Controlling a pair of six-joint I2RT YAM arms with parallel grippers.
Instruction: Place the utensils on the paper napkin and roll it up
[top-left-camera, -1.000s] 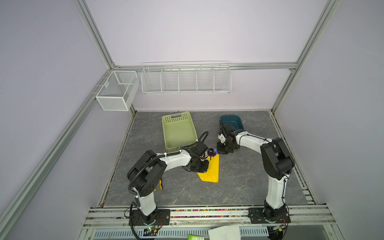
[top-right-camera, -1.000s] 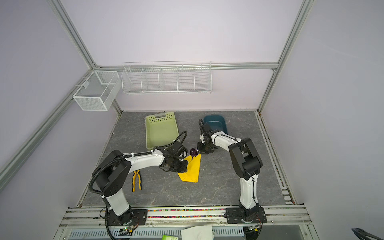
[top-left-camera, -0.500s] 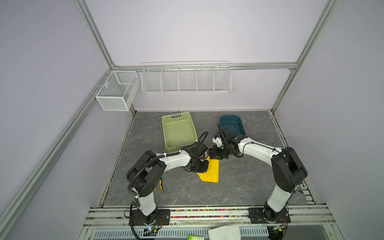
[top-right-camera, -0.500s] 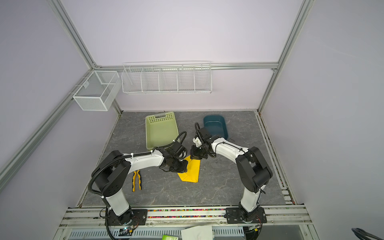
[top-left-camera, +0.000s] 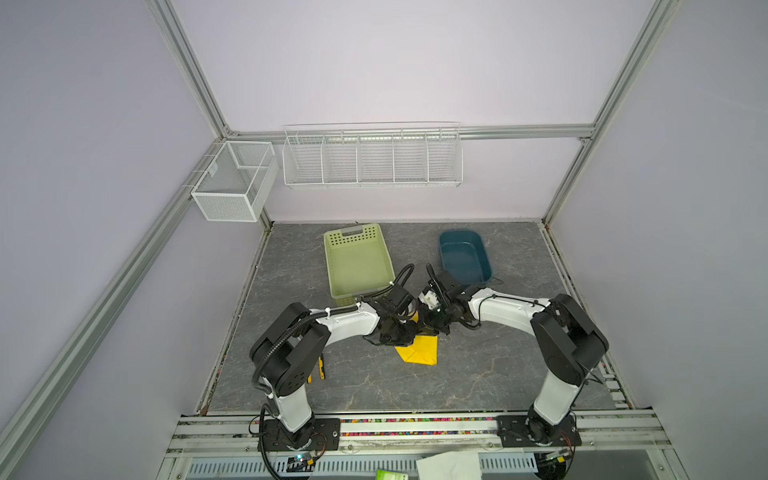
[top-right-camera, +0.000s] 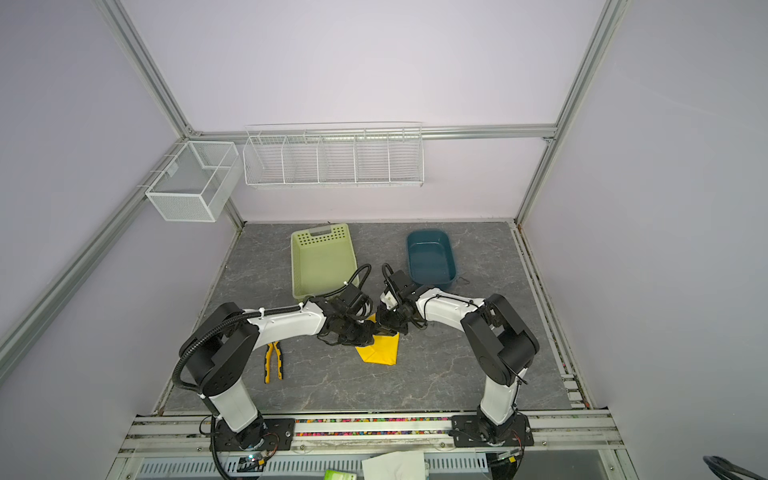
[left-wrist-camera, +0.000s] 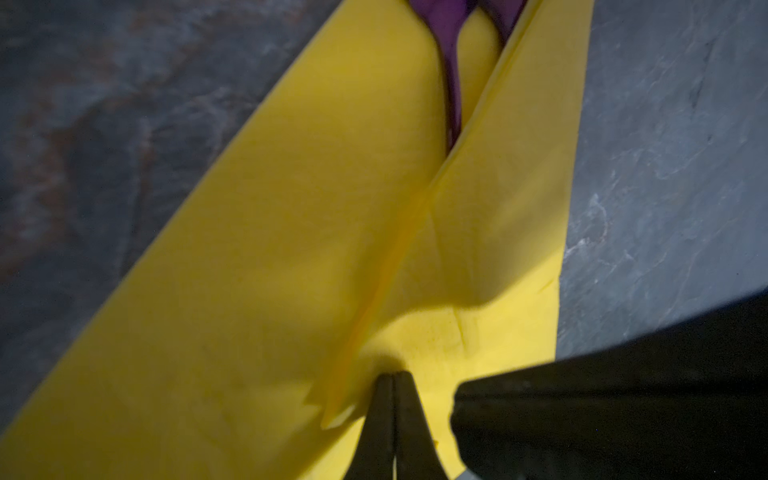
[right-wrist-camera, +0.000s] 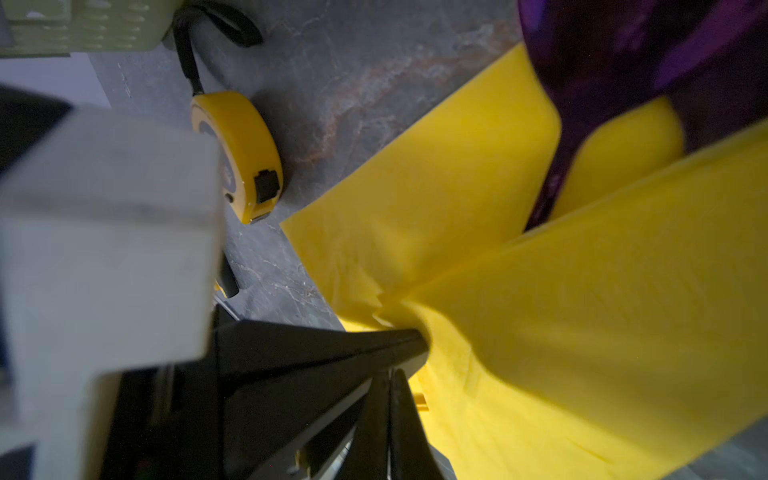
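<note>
The yellow paper napkin (top-left-camera: 419, 352) (top-right-camera: 380, 350) lies folded on the grey table between both arms. In the left wrist view one flap of the napkin (left-wrist-camera: 291, 257) is folded over the utensils' handles, and their purple heads (left-wrist-camera: 451, 50) stick out at its far end. The heads also show blurred in the right wrist view (right-wrist-camera: 623, 62). My left gripper (left-wrist-camera: 392, 376) (top-left-camera: 409, 334) is shut, its tip pressed onto the napkin by the flap's edge. My right gripper (right-wrist-camera: 390, 372) (top-left-camera: 432, 331) is shut too, its tip against the napkin's puckered edge (right-wrist-camera: 540, 311), close beside the left fingers (right-wrist-camera: 332, 345).
A yellow tape measure (right-wrist-camera: 241, 153) lies just off the napkin's corner. Yellow-handled pliers (top-right-camera: 274, 361) lie by the left arm. A green basket (top-left-camera: 357, 262) and a blue tub (top-left-camera: 464, 257) stand behind the grippers. Wire baskets (top-left-camera: 372, 156) hang on the back wall.
My right arm has swung from beside the blue tub forward to the napkin and now meets the left gripper there. The left arm has barely moved.
</note>
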